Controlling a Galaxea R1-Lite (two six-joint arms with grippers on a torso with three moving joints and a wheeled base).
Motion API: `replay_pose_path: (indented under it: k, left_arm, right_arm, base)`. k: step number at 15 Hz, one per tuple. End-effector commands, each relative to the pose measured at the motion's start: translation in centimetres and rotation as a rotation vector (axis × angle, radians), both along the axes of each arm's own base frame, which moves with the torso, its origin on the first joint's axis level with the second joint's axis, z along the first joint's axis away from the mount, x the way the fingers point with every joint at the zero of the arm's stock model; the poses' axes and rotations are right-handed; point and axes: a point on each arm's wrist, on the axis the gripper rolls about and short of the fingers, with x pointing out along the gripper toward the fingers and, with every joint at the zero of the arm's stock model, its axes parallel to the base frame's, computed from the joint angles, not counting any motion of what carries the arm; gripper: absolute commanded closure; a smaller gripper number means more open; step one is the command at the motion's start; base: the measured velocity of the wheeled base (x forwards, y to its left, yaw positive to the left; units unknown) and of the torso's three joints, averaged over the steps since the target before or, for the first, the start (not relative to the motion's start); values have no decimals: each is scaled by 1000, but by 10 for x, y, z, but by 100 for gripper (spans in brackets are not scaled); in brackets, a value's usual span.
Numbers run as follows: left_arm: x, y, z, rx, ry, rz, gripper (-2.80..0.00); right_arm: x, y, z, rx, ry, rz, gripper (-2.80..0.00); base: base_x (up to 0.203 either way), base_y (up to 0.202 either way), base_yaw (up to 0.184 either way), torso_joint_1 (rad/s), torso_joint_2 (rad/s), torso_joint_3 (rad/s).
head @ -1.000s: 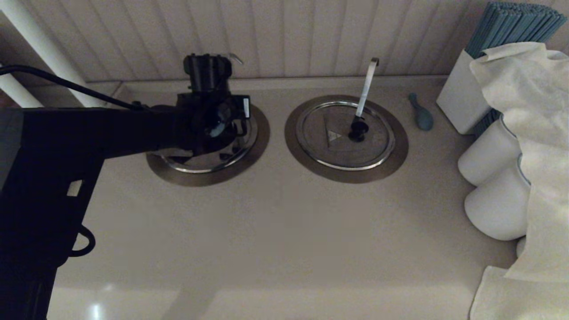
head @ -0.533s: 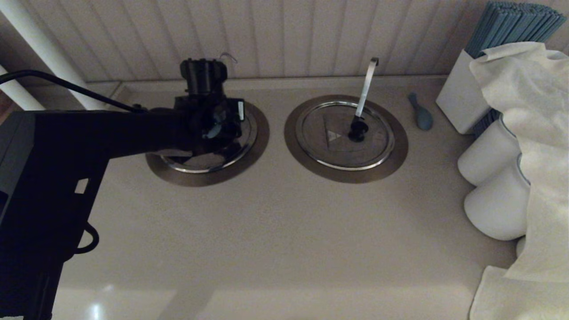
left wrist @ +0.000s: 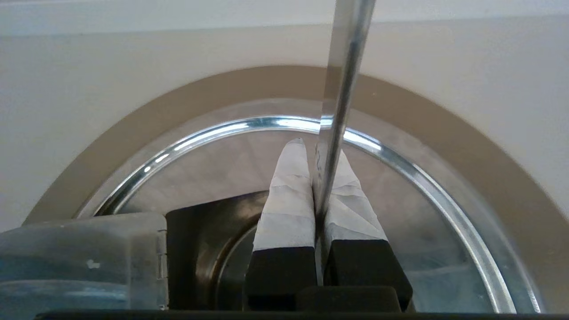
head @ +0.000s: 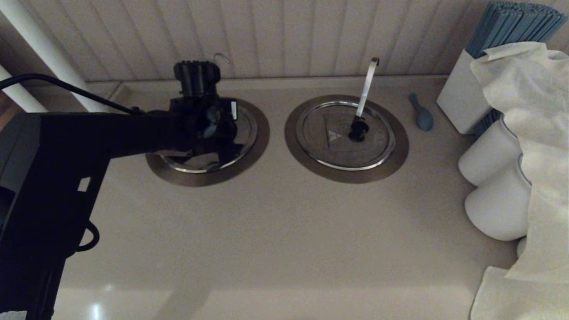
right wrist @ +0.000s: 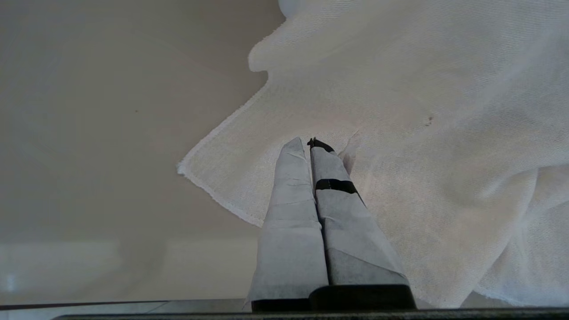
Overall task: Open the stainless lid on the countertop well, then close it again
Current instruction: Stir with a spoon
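Note:
The stainless lid (head: pixel 243 133) lies on the left countertop well, inside its brown collar (head: pixel 263 133); my left arm hides its knob. My left gripper (head: pixel 198 78) hovers over the lid's far half, shut on the slim utensil handle, whose hook top (head: pixel 221 57) rises beside it. In the left wrist view, the taped fingers (left wrist: pixel 289 195) of the gripper (left wrist: pixel 318 149) pinch the steel handle (left wrist: pixel 342 80) above the lid (left wrist: pixel 213 169) and shiny rim (left wrist: pixel 249 124). A dark squarish opening (left wrist: pixel 204 240) shows in the lid beside them. My right gripper (right wrist: pixel 309 143) is shut and empty over a white cloth (right wrist: pixel 422 133).
The twin well's lid (head: pixel 329 146), with its slanted handle (head: pixel 366 84), lies to the right. Beyond it are a blue spoon-like piece (head: pixel 421 113), a white box of blue sticks (head: pixel 462 98), white cylinders (head: pixel 489 155) and draped cloth (head: pixel 533 133). A panelled wall runs behind the wells.
My left gripper has shifted left and slightly toward the front over the well. The hook top of the handle has moved left with it.

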Motion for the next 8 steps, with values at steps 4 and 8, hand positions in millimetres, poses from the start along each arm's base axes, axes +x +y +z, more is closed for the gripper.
replay_pose_path:
  k: [4, 8]
  left_arm:
    - [-8, -18, 0, -9, 4, -36, 0]
    - [-11, -27, -6, -5, 19, -49, 0]
  right_arm:
    - [0, 0, 0, 0, 3, 0, 0]
    - [0, 0, 0, 0, 1, 0, 0]
  base:
    - [0, 0, 0, 0, 0, 0]
    - [0, 0, 0, 0, 0, 0]
